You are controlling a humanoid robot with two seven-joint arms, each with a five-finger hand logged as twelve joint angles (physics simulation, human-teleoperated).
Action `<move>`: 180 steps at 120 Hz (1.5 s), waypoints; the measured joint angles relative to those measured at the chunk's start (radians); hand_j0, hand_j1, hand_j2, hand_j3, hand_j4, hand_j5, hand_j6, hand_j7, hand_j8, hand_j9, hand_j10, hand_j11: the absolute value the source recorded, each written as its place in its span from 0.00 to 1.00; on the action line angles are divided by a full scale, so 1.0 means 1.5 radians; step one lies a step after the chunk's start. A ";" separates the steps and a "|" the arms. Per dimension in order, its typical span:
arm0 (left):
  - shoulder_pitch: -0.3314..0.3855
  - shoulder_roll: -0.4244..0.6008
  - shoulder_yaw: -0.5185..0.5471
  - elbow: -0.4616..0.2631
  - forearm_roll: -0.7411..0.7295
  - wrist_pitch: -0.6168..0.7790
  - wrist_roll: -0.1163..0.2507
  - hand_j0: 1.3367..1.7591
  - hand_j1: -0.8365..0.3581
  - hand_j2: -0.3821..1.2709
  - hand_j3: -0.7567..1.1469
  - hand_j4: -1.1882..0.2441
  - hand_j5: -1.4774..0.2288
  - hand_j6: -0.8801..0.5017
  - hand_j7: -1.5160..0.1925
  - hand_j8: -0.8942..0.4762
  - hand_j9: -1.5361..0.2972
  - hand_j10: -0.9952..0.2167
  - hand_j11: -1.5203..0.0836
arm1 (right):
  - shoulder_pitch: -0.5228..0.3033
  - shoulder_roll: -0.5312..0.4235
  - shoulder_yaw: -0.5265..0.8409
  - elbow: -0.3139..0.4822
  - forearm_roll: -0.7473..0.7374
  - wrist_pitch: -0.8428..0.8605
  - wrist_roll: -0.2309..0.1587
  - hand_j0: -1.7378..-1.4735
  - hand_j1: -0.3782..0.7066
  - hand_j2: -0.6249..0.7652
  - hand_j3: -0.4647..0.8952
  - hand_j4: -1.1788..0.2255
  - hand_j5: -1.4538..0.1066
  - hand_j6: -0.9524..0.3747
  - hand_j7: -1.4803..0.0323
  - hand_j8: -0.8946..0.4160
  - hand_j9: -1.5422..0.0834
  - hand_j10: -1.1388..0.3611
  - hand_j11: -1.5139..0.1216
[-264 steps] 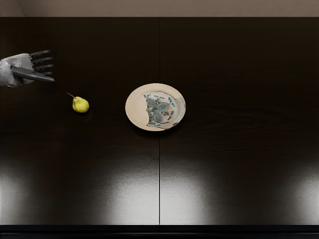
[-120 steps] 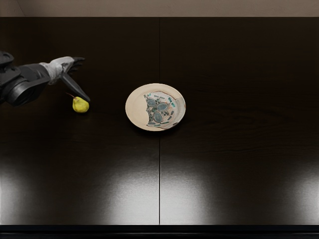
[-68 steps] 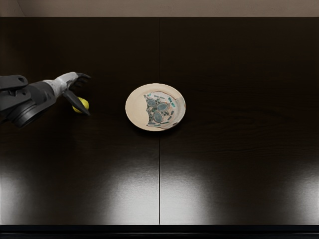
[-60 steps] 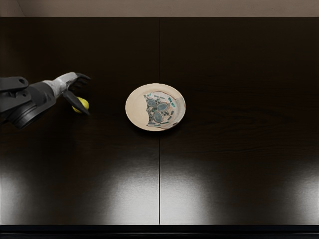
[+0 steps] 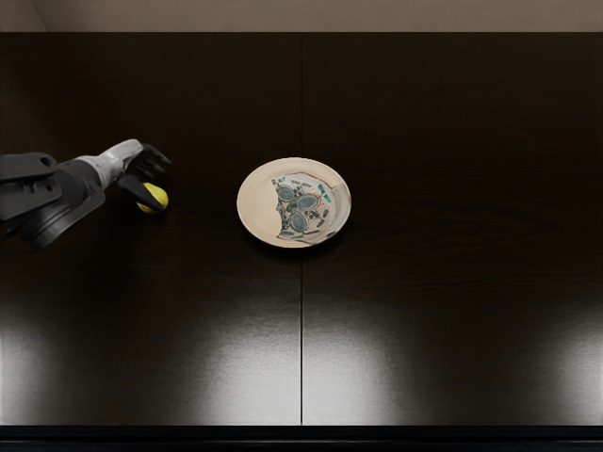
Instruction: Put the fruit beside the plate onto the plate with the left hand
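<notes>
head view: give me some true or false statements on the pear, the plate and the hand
1. The pear lies on the plate. False: it is on the table, left of the plate and apart from it.
2. The left hand is at the pear and partly covers it. True.
3. The plate is plain white. False: its middle has a blue-green pattern.
4. The right arm reaches toward the plate. False: only the left arm shows.
5. The plate lies across the table's seam. True.
</notes>
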 joint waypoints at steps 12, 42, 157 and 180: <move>0.003 0.001 0.000 -0.002 0.000 0.000 0.001 0.76 0.56 0.28 0.40 0.53 0.54 0.32 0.56 0.34 0.53 0.47 0.60 | 0.000 0.000 0.000 0.000 0.000 0.000 0.000 0.30 0.05 0.45 0.34 0.83 0.92 0.70 0.96 0.67 0.93 0.75 0.91; 0.005 0.005 0.005 -0.004 0.001 0.000 0.001 0.76 0.55 0.29 0.40 0.52 0.53 0.31 0.55 0.33 0.52 0.45 0.59 | 0.000 0.000 0.000 0.000 0.000 0.000 0.000 0.30 0.05 0.45 0.34 0.83 0.92 0.70 0.96 0.67 0.93 0.75 0.91; 0.004 0.000 0.014 -0.005 0.001 -0.004 0.002 0.76 0.45 0.40 0.40 0.41 0.42 0.25 0.44 0.29 0.42 0.34 0.47 | 0.000 0.000 0.000 0.000 0.000 0.000 0.000 0.30 0.05 0.45 0.34 0.83 0.92 0.70 0.96 0.67 0.93 0.75 0.91; -0.004 0.000 0.011 -0.012 0.001 -0.005 0.002 0.76 0.46 0.42 0.40 0.41 0.41 0.24 0.43 0.28 0.41 0.33 0.46 | 0.000 0.000 0.000 0.000 0.000 0.000 0.000 0.30 0.05 0.45 0.34 0.83 0.92 0.70 0.96 0.67 0.93 0.75 0.91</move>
